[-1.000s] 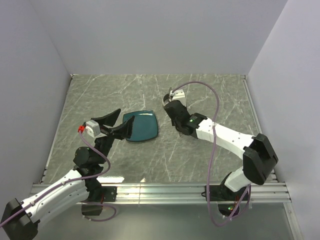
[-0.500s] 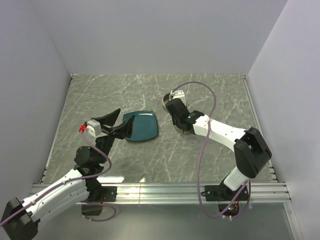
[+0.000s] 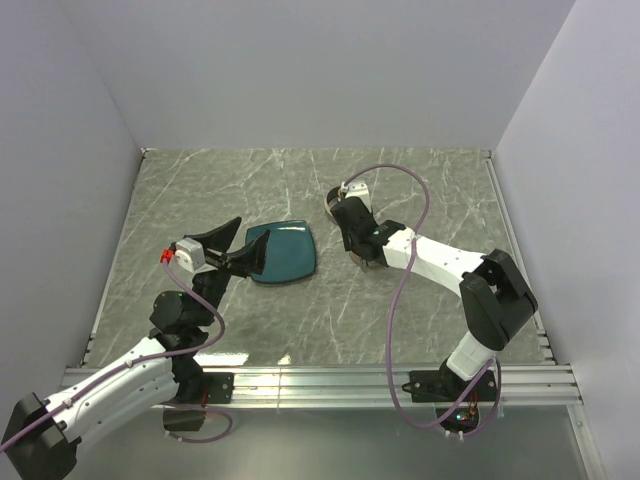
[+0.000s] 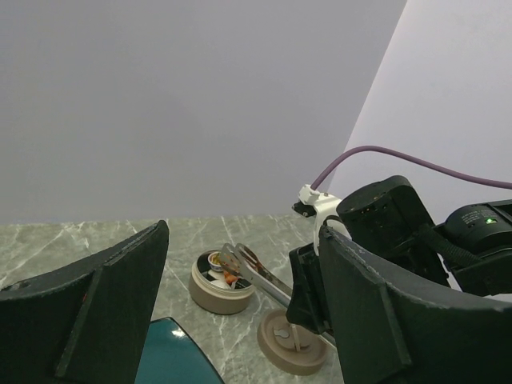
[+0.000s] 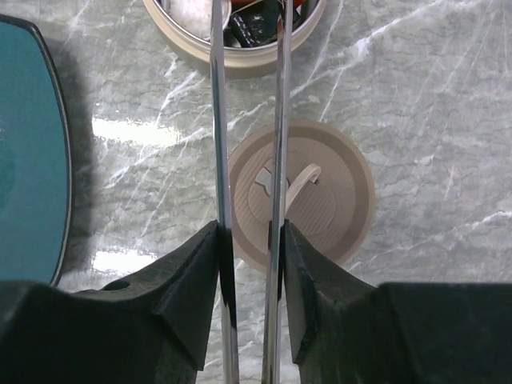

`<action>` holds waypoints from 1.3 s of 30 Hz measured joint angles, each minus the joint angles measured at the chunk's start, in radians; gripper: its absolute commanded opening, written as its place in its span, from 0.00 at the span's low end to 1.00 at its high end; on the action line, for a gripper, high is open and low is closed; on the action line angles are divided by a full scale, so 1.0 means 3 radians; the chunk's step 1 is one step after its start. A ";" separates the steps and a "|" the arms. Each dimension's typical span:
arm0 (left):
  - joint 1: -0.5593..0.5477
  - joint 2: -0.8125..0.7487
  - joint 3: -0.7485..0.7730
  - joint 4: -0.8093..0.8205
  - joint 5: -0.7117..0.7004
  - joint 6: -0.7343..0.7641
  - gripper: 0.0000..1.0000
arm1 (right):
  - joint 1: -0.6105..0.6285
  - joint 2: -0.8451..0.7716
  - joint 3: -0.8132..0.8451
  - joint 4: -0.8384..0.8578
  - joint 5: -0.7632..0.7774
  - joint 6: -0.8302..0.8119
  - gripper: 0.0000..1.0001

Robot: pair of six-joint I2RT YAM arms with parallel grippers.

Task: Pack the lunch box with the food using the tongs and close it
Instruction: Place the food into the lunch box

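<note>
The lunch box, a small round tan tin, stands open on the marble table with the food inside, white and orange-red bits. Its lid lies knob up on the table just beside it. My right gripper is shut on the tongs, one finger pressed against each slim metal arm, right above the lid. The tongs' tips reach over the lunch box. My left gripper hovers open and holds nothing, over the left edge of the teal plate, aimed at the lunch box.
The teal plate lies bare to the left of the lid. Grey walls close in the table on three sides. The right arm stretches from the near right corner, its purple cable looping above it.
The right arm's elbow has swung in toward the middle while its gripper stays over the lid. The left arm has not moved.
</note>
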 measured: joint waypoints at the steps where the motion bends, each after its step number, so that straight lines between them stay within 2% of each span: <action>1: 0.0001 0.0004 0.0000 0.0001 0.0000 0.0000 0.81 | 0.0000 0.0000 0.0000 -0.0001 0.0000 -0.0001 0.45; 19: 0.0004 0.0010 0.0000 0.0000 0.0000 0.0000 0.82 | 0.0000 -0.0034 -0.0017 0.0047 0.0014 0.0000 0.47; 39: 0.0015 0.0011 0.0000 -0.0001 0.0001 0.0000 0.82 | -0.0029 -0.0652 -0.0287 0.0093 0.0212 0.0033 0.49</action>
